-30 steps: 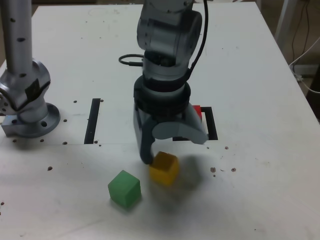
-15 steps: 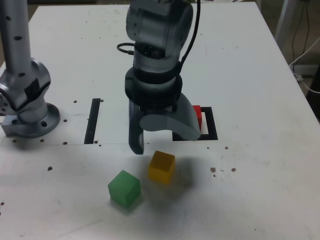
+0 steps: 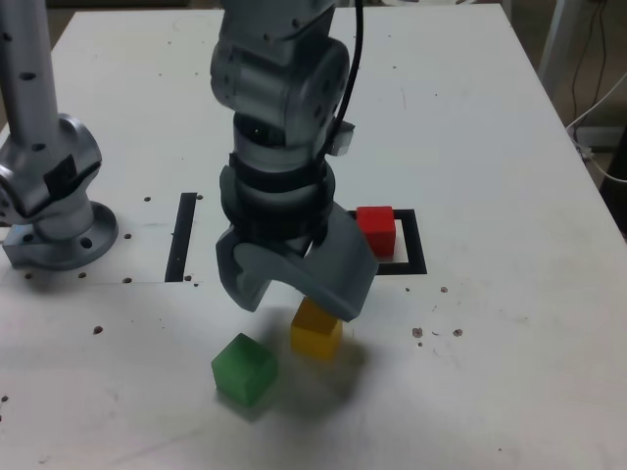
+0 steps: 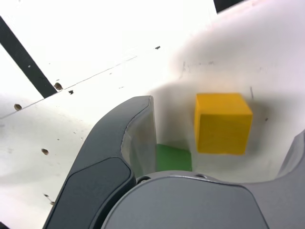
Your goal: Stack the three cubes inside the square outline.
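A red cube sits inside the black square outline. Nearer the front, the yellow cube and the green cube lie close together on the white table. My gripper hangs open just above and behind the yellow cube, its wide jaw covering that cube's top edge. It holds nothing. In the wrist view the yellow cube lies between the jaws, beside one dark finger. A sliver of the green cube shows behind that finger.
A thin black strip is on the table to the exterior view's left of my arm. A grey metal post on a round base stands at the far left. Cables hang past the table's right edge.
My arm has swung toward the exterior view's left and turned, uncovering the red cube in the outline. The cubes have not moved, and the gripper stays open.
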